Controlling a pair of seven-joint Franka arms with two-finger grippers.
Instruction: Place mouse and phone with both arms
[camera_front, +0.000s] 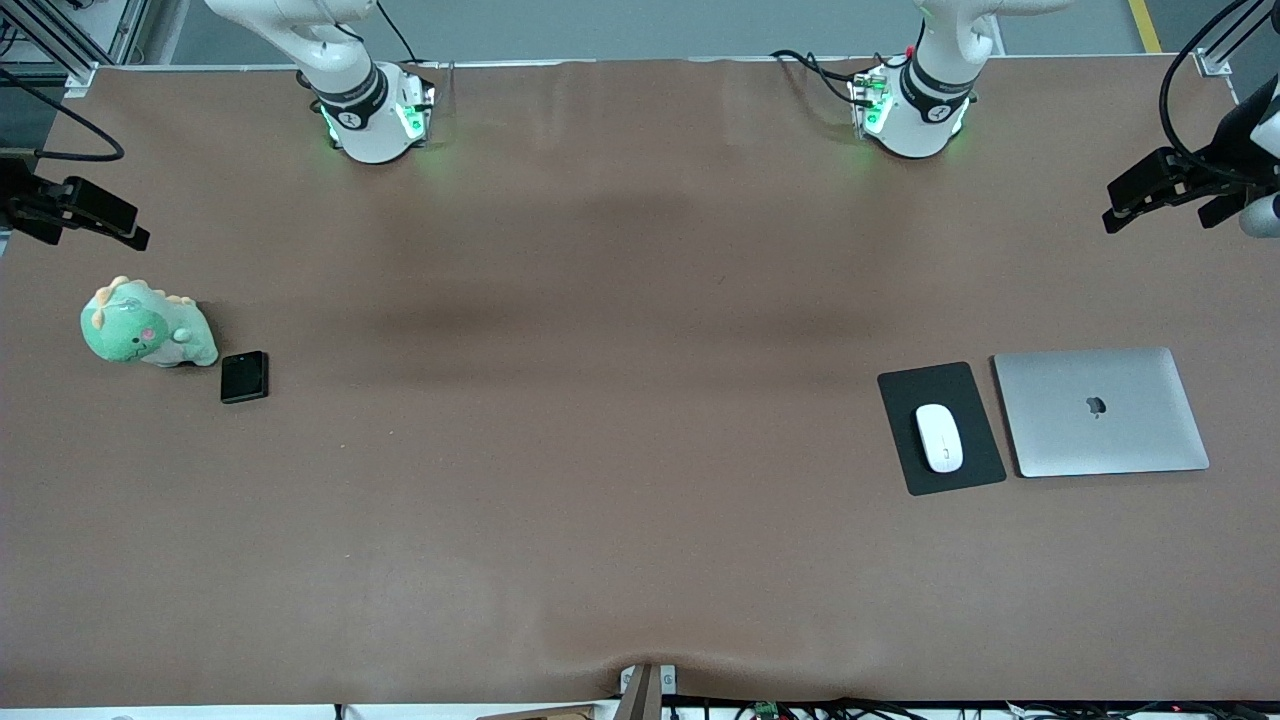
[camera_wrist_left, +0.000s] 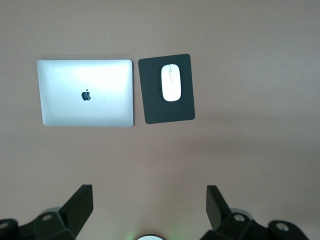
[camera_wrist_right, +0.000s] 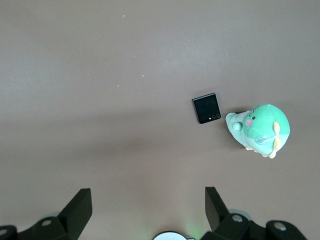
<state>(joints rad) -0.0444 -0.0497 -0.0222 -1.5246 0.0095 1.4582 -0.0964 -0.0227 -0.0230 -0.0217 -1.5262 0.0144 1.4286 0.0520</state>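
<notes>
Brown table (camera_front: 600, 450) bears mouse (camera_front: 939, 437) on pad (camera_front: 965, 385).

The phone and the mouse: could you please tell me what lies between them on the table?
Nothing: the front view shows only bare brown table between the phone and the mouse, which rests on a dark pad.
</notes>
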